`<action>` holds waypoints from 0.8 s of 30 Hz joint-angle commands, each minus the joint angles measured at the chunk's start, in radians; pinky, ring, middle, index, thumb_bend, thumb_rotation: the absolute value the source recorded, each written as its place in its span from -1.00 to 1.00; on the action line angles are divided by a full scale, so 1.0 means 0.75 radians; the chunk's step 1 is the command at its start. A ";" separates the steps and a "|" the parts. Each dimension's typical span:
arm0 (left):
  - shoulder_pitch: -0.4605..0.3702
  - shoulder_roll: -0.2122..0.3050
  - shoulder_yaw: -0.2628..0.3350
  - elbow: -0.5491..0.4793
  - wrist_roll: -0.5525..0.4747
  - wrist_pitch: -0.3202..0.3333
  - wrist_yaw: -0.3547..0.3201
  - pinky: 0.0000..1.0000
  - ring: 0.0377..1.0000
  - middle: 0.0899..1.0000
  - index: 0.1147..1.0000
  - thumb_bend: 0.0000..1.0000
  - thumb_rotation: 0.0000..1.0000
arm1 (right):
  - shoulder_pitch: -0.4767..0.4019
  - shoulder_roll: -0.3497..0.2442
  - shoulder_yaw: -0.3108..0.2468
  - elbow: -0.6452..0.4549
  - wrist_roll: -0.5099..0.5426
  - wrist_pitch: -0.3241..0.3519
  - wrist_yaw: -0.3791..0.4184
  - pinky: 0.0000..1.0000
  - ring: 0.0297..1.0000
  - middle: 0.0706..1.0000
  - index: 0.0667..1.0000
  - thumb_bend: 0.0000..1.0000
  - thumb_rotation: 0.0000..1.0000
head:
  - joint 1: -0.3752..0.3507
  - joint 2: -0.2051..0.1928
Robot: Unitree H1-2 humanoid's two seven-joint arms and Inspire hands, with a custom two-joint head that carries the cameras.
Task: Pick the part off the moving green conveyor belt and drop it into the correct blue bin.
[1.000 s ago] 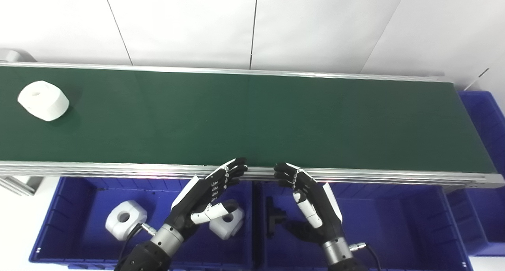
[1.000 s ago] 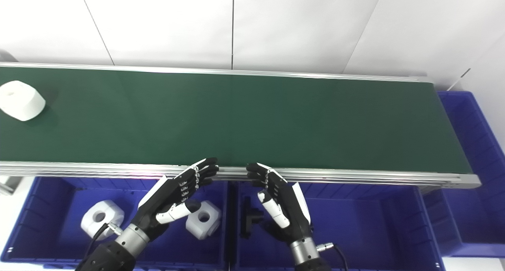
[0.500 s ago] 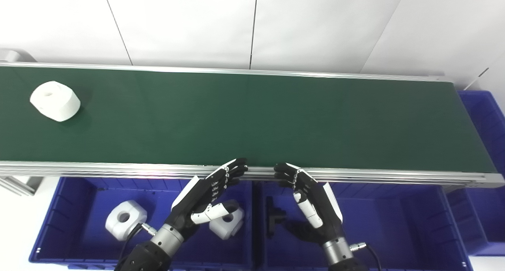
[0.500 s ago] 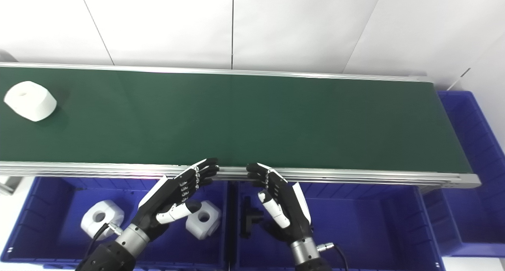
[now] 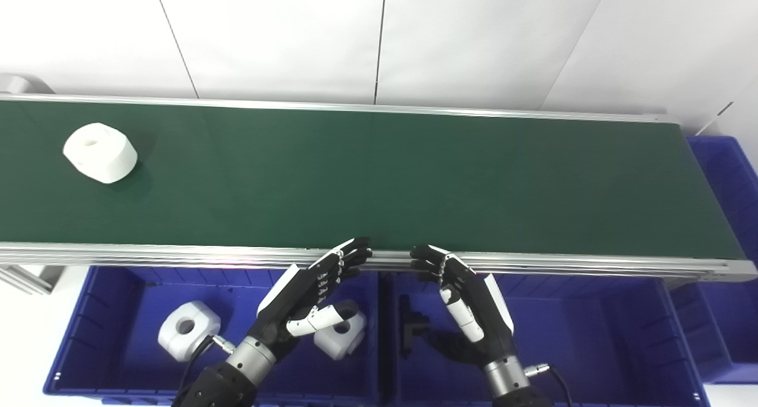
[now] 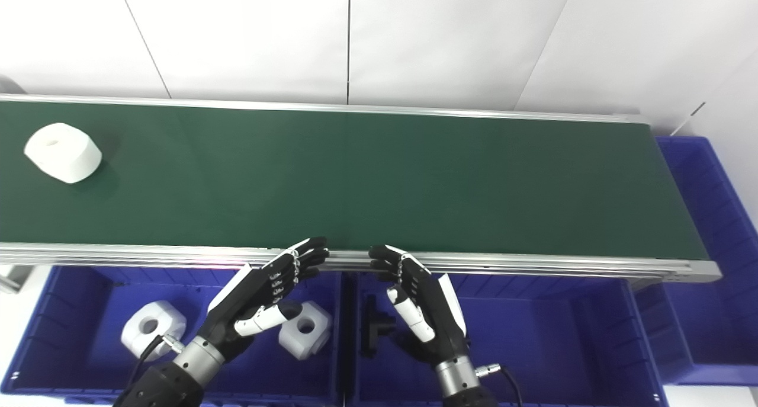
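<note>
Belt (image 5: 379, 176) fills my view, the blue bins (image 5: 89, 336) below it, both hands, left hand (image 5: 308, 300) and right hand (image 5: 468, 300), spread and empty at 6 o'clock, the white part (image 5: 99, 153) at 9 o'clock, so reaching late could miss it.

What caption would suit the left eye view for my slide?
White part rides the green conveyor belt at far left while both open robot hands, left and right, wait above the blue bins.

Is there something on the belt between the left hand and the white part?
Nothing visible: only bare green conveyor belt lies between the open left hand and the white rounded part with a hole.
</note>
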 commanded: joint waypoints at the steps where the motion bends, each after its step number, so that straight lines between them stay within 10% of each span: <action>1: -0.022 -0.008 -0.004 -0.025 -0.028 -0.032 -0.008 0.82 0.85 0.79 0.79 0.55 0.32 | -0.005 0.004 0.000 -0.033 0.006 0.001 -0.002 0.47 0.54 0.56 0.49 0.61 0.78 | 0.001 0.000; 17: 0.017 -0.017 -0.035 -0.109 -0.069 -0.080 -0.024 0.80 0.82 0.76 0.75 0.59 0.30 | 0.000 -0.010 -0.002 -0.017 0.005 -0.013 0.004 0.48 0.54 0.57 0.51 0.58 0.77 | 0.057 -0.037; 24: -0.016 -0.058 -0.030 -0.387 -0.047 -0.119 0.035 0.75 0.77 0.74 0.68 0.66 0.22 | -0.017 -0.042 -0.015 0.060 0.053 -0.075 0.033 0.47 0.54 0.57 0.53 0.54 0.76 | 0.176 -0.095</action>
